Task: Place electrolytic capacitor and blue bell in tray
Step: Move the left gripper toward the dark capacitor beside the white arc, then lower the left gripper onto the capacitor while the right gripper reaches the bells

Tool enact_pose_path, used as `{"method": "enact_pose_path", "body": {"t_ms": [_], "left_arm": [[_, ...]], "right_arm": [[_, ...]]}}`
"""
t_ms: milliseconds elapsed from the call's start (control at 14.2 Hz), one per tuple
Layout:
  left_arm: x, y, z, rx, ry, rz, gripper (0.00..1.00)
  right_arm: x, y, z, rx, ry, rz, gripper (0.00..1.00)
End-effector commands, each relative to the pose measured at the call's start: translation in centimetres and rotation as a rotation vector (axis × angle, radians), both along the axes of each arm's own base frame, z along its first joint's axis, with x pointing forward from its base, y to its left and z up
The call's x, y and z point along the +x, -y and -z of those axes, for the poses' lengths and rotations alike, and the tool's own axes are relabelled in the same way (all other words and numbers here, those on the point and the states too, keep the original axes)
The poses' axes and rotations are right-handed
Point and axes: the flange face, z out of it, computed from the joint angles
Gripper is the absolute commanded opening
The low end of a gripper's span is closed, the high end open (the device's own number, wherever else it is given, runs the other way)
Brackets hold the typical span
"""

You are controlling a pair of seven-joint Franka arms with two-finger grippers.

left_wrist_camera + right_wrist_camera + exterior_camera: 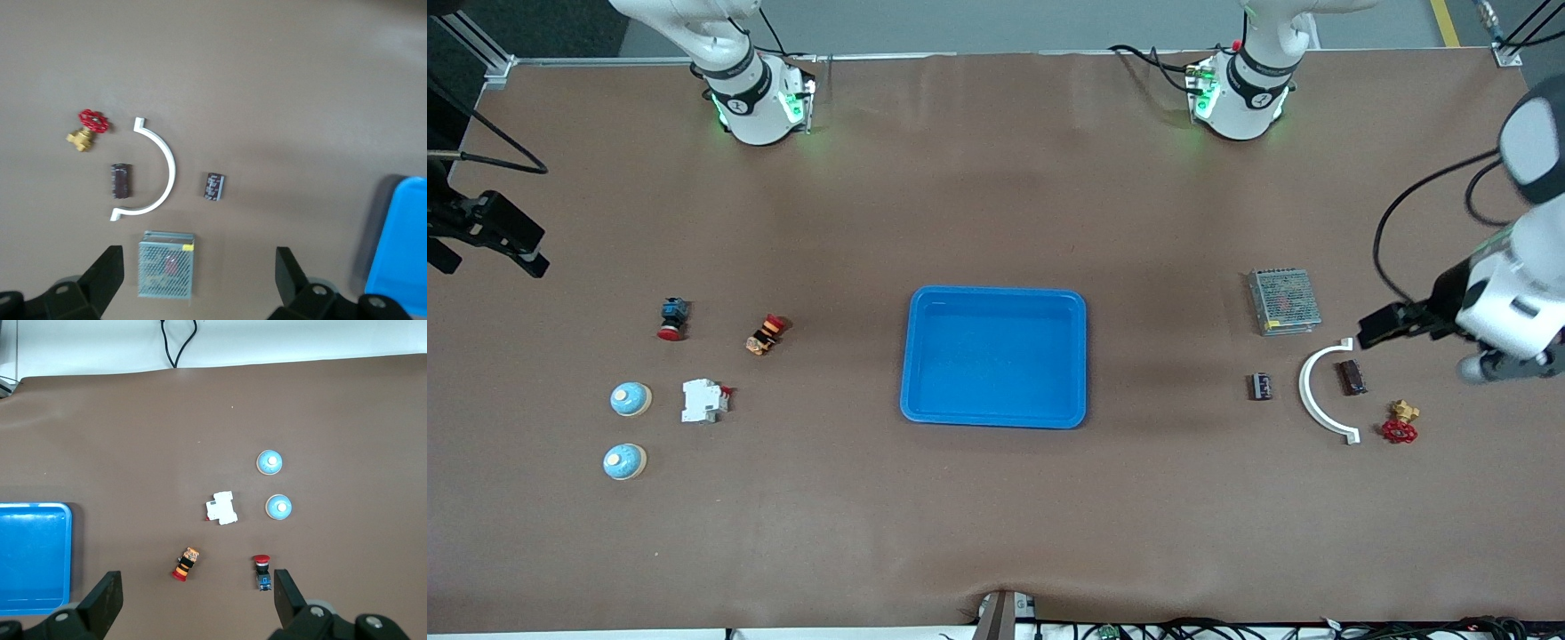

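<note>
A small blue dome-shaped bell [624,462] with a white button and cream base sits nearest the front camera, toward the right arm's end of the table. A second matching blue bell [631,399] stands just beside it, a little farther from the camera.

The shallow bright blue rectangular plastic tray [996,418] lies in the middle of the brown table and holds nothing.

Toward the left arm's end lie a grey metal mesh box [1284,301], a white plastic half-ring [1307,391], a brass valve with a red handwheel [1400,423], a dark brown ribbed block [1352,377] inside the half-ring's curve, and a short black cylindrical electrolytic capacitor [1260,386] lying between the half-ring and the tray.

Near the bells sit a white circuit breaker [704,401], an orange and black switch [765,334] and a blue switch with a red button [672,318].

The left gripper [198,251] hangs over the mesh box, fingers spread wide and holding nothing. The right gripper [197,576] hangs over the switches, fingers likewise spread and unloaded.
</note>
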Motion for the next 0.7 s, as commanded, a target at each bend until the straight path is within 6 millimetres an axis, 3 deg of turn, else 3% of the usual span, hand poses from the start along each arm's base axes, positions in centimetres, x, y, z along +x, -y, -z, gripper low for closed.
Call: {"method": "enact_pose_path", "body": {"t_ms": [0, 211, 634], "left_arm": [[2.1, 1.9, 4.5, -0.006, -0.038, -0.053, 1.00], [3.6, 4.1, 11.0, 0.001, -0.067, -0.028, 1.00], [4.0, 3.4, 20.0, 0.038, -0.113, -0.007, 1.00]], "right_arm": [[0.2, 0.1, -0.6, 0.003, 0.006, 0.012, 1.00], [0.1, 0.1, -0.6, 0.003, 0.004, 0.012, 1.00], [0.2, 0.1, -0.4, 0.003, 0.000, 0.012, 1.00]]}}
